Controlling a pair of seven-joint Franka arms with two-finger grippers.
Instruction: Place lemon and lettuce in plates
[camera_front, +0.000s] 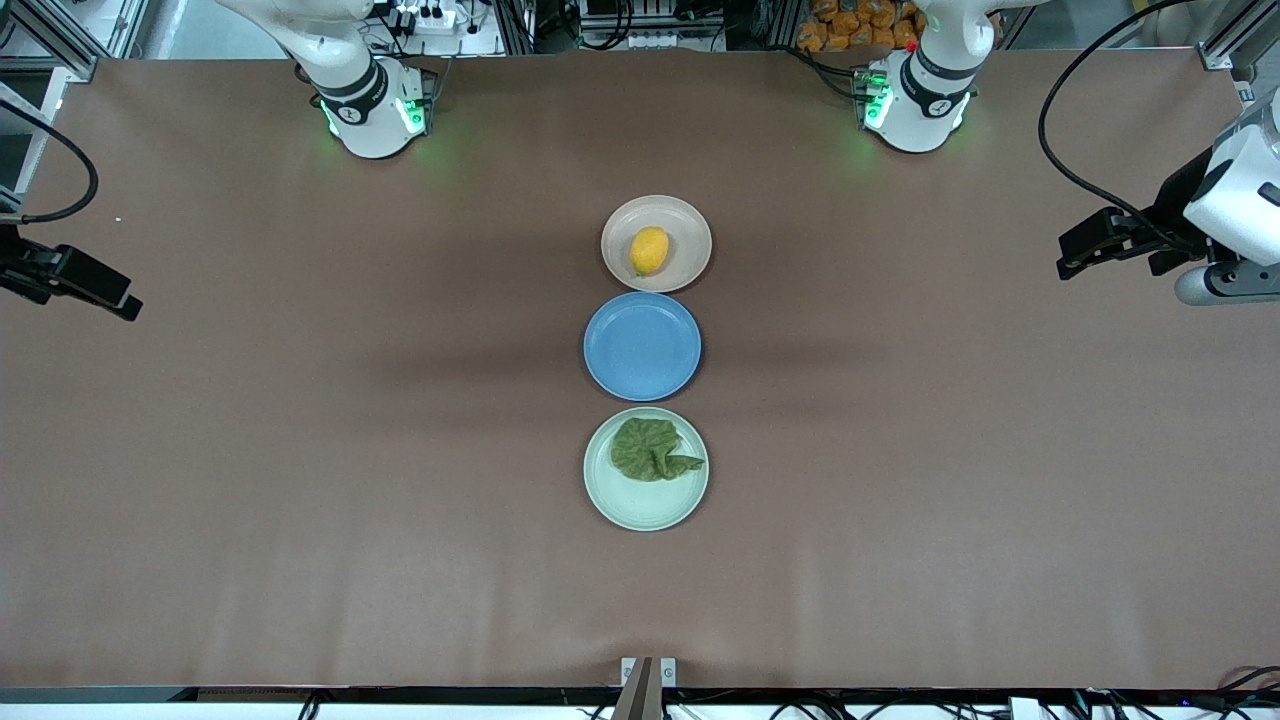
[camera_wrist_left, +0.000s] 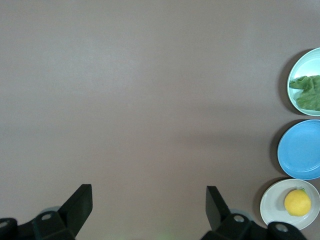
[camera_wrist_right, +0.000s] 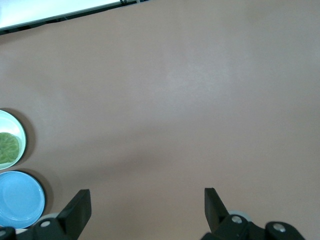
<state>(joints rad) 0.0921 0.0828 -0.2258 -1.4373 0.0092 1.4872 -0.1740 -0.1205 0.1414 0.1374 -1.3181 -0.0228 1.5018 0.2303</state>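
The lemon (camera_front: 649, 250) lies in the beige-pink plate (camera_front: 615, 225), the plate nearest the robots' bases. The lettuce (camera_front: 650, 450) lies in the mint green plate (camera_front: 640, 508), the plate nearest the front camera. My left gripper (camera_front: 1085, 250) is open and empty, up over the table's edge at the left arm's end. My right gripper (camera_front: 100, 290) is open and empty over the right arm's end. The left wrist view shows its gripper (camera_wrist_left: 149, 200) open, plus the lemon (camera_wrist_left: 297, 202) and the lettuce (camera_wrist_left: 309, 92). The right wrist view shows its gripper (camera_wrist_right: 147, 202) open and the lettuce (camera_wrist_right: 7, 145).
An empty blue plate (camera_front: 642, 346) sits between the two other plates, the three in a row at the table's middle. It also shows in the left wrist view (camera_wrist_left: 300, 150) and the right wrist view (camera_wrist_right: 20, 199). A brown cloth covers the table (camera_front: 300, 450).
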